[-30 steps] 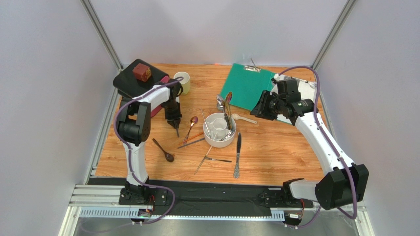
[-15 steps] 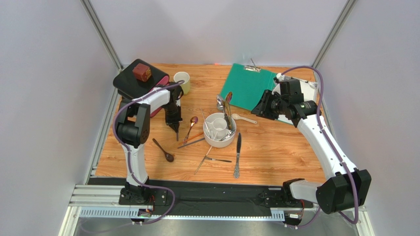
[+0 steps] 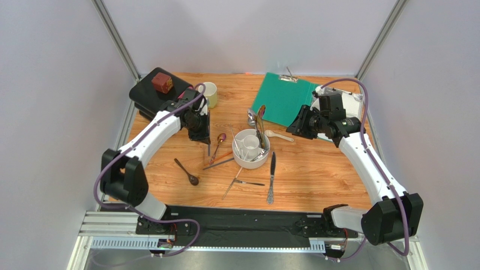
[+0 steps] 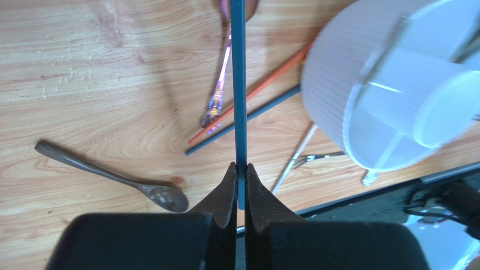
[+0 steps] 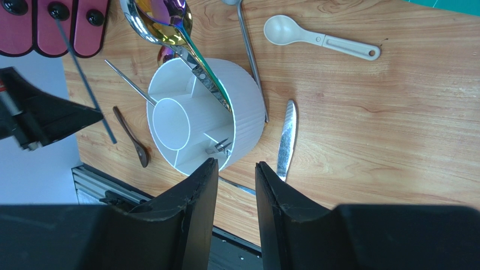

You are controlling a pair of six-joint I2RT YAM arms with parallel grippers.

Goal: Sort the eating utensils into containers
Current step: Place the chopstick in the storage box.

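left end effector [image 4: 239, 167] now higher, tight around slim, straight dark chopstick [image 4: 239, 84]; right end effector [image 5: 235, 163] half-spread

Bright, even, diffuse light falls from overhead, so the counter [image 3: 315, 174] carries only soft, short shadows around the white holder [image 3: 251, 148]. In the left wrist view the holder is washed out and slightly blurred. Left of it, the dark chopstick [image 4: 239, 84] throws a faint shadow, and the left gripper [image 4: 240, 167] is soft. At the holder's upper rim in the right wrist view, the iridescent spoon [image 5: 163, 19] bears mirror glare.
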